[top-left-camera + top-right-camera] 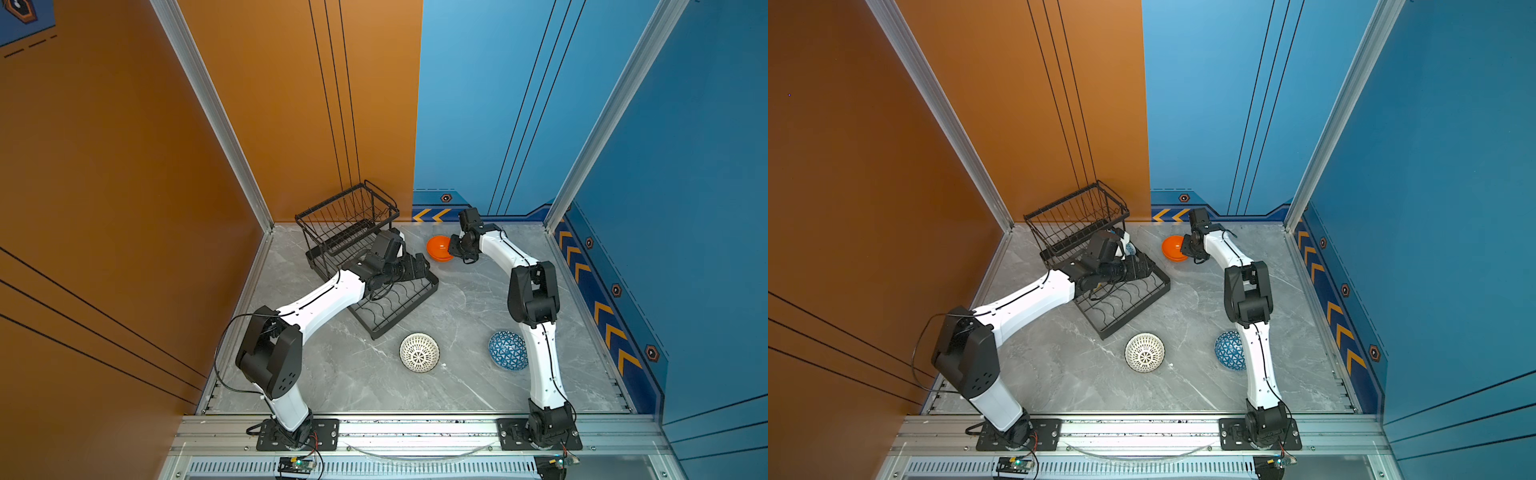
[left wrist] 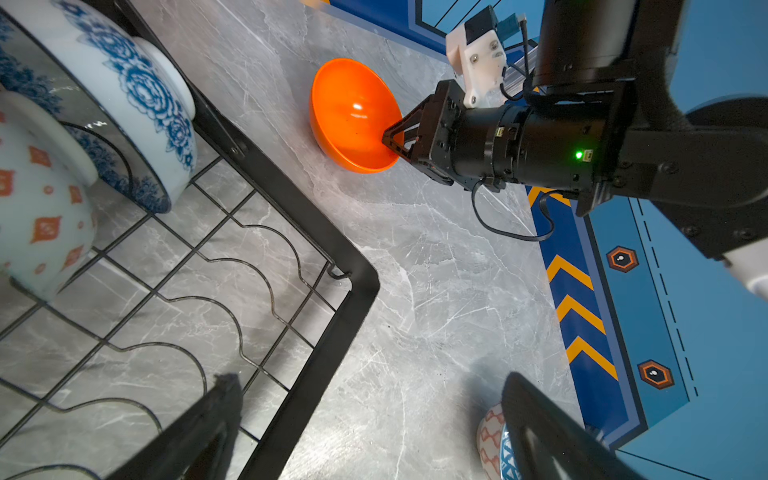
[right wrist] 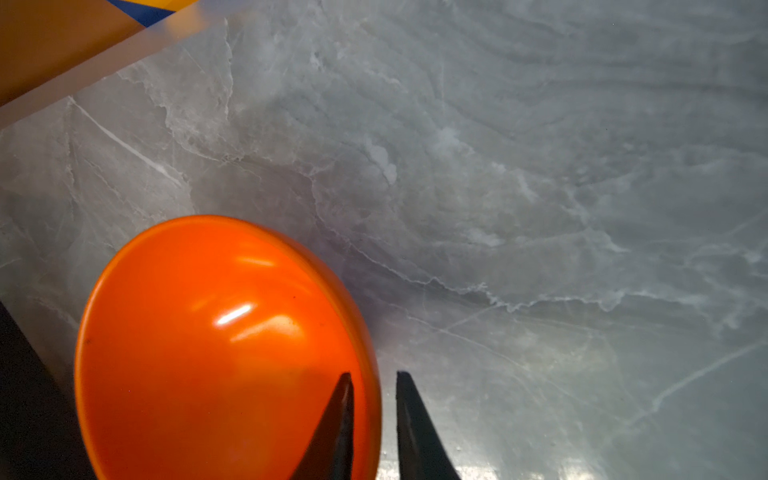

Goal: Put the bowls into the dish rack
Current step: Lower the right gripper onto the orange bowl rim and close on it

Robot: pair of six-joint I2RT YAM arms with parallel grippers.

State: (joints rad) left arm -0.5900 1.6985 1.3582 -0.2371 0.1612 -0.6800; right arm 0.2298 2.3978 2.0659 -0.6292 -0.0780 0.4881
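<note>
The orange bowl (image 1: 436,247) (image 1: 1172,247) (image 2: 349,112) (image 3: 208,353) sits tilted on the table at the back. My right gripper (image 1: 451,246) (image 2: 388,141) (image 3: 374,386) is closing on its near rim, one finger inside and one outside. My left gripper (image 1: 420,266) (image 2: 374,415) hangs open over the corner of the dish rack (image 1: 415,307) (image 1: 1142,303) (image 2: 316,332), holding nothing. In the rack lean a white-and-blue floral bowl (image 2: 137,95) and a white orange-patterned bowl (image 2: 41,208). Upright on the table stand a white lattice bowl (image 1: 419,352) (image 1: 1144,352) and a blue triangle bowl (image 1: 505,350) (image 1: 1228,350).
The rack's raised basket (image 1: 347,216) stands against the orange back wall. The right arm's white forearm (image 1: 540,365) passes over the blue triangle bowl's edge. Walls close in the table at the back and on both sides.
</note>
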